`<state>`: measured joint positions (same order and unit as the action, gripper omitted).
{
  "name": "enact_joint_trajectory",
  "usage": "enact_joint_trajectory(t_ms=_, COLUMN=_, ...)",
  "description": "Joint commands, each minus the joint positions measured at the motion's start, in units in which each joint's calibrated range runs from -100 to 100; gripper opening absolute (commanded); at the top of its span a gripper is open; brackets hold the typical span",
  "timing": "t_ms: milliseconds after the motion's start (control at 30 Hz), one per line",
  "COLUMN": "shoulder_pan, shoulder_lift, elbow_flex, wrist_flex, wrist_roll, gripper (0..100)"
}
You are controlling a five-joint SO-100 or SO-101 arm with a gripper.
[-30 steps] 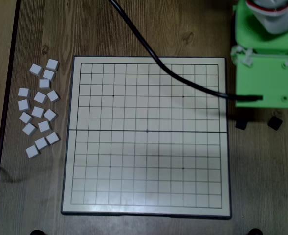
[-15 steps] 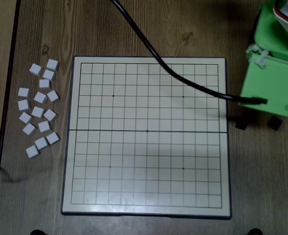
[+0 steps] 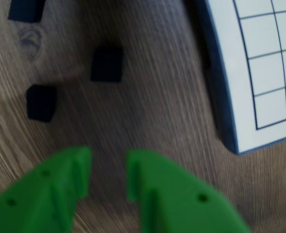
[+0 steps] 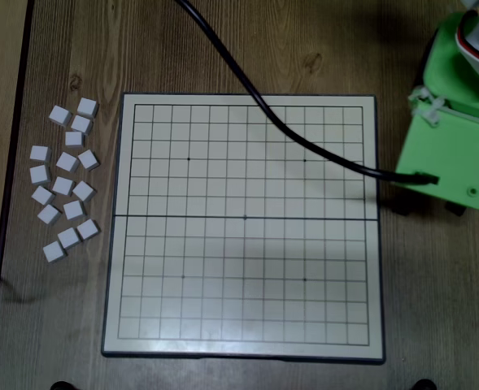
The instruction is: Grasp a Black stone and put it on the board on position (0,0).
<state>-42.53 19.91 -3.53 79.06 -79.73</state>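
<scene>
In the wrist view three black cube stones lie on the wooden table: one at the centre left (image 3: 107, 63), one further left (image 3: 41, 102) and one cut off by the top edge (image 3: 26, 9). My green gripper (image 3: 109, 162) enters from the bottom, open and empty, above bare wood short of the stones. A corner of the white gridded board (image 3: 264, 73) is at the right. In the overhead view the board (image 4: 243, 223) fills the middle and carries no stones. The green arm (image 4: 455, 150) stands right of it and hides the gripper and the black stones.
Several white cube stones (image 4: 64, 183) lie in a loose group left of the board in the overhead view. A black cable (image 4: 255, 93) runs from the top edge across the board's upper right part to the arm. The table's dark edge (image 4: 3, 203) runs down the left.
</scene>
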Motion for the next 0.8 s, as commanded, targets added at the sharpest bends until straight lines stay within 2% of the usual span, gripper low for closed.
enact_joint_trajectory(t_ms=0, shoulder_pan=0.07, shoulder_lift=-1.38, elbow_flex=-4.29, wrist_flex=-0.88, wrist_roll=0.2, gripper=8)
enact_joint_trajectory(t_ms=300, shoulder_pan=0.25, shoulder_lift=-0.54, elbow_flex=-2.17, wrist_flex=-4.19, wrist_roll=2.3, gripper=13)
enact_joint_trajectory(t_ms=767, shoulder_pan=0.61, shoulder_lift=1.16, elbow_flex=-0.43, wrist_flex=-6.26, wrist_roll=3.37, gripper=12)
